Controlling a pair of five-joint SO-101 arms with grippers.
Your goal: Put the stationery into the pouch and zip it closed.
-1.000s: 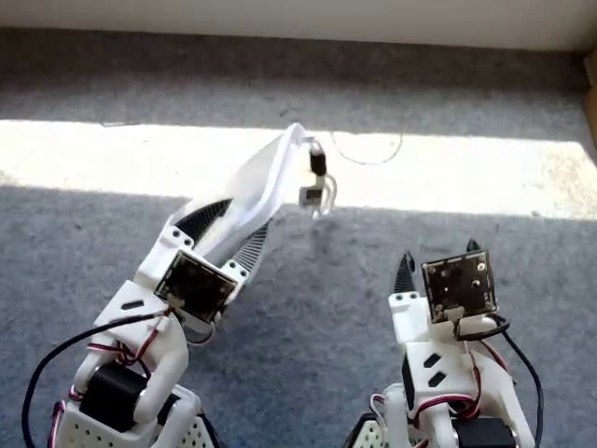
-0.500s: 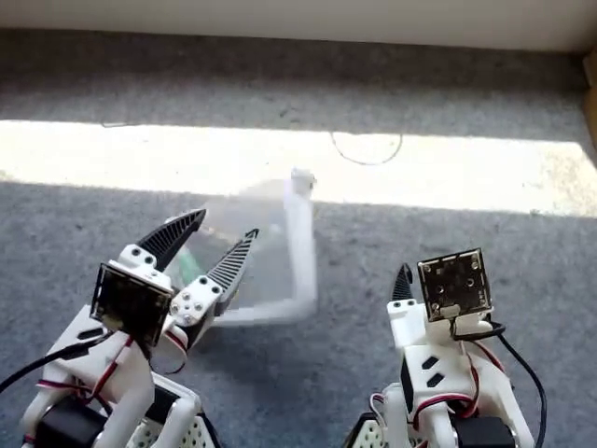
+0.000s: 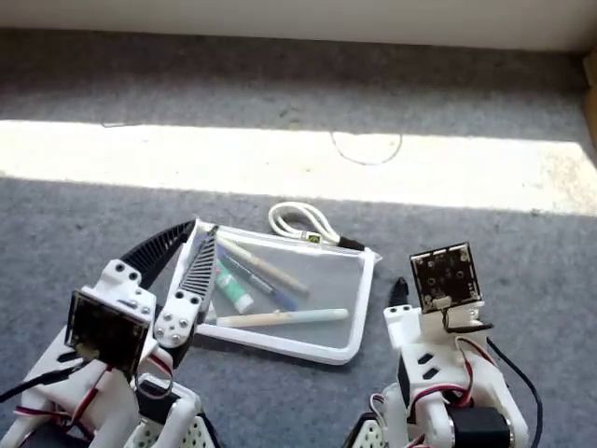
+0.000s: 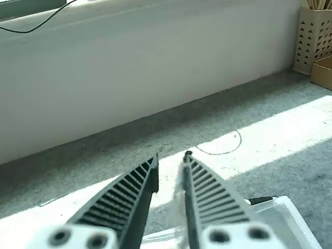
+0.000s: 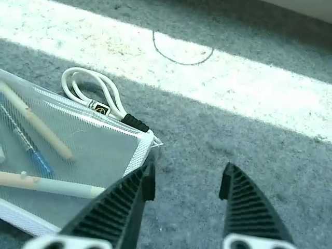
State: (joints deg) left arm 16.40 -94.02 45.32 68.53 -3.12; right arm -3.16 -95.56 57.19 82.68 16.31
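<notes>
Judging by pens (image 3: pixel 280 317) inside clear pouch (image 3: pixel 326 280) flat between arms, zip pull (image 5: pixel 135 123) at far-right corner, looks done. Reading left gripper (image 4: pixel 171 156) as slightly open, right gripper (image 5: pixel 189 168) wide, both empty, nothing left to hold.

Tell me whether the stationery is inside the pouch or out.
Inside: the pens lie flat behind the clear wall of the pouch, within its edges.

Clear white-edged pouch (image 3: pixel 326 280) lies flat with pens (image 3: pixel 280 318) inside
</notes>
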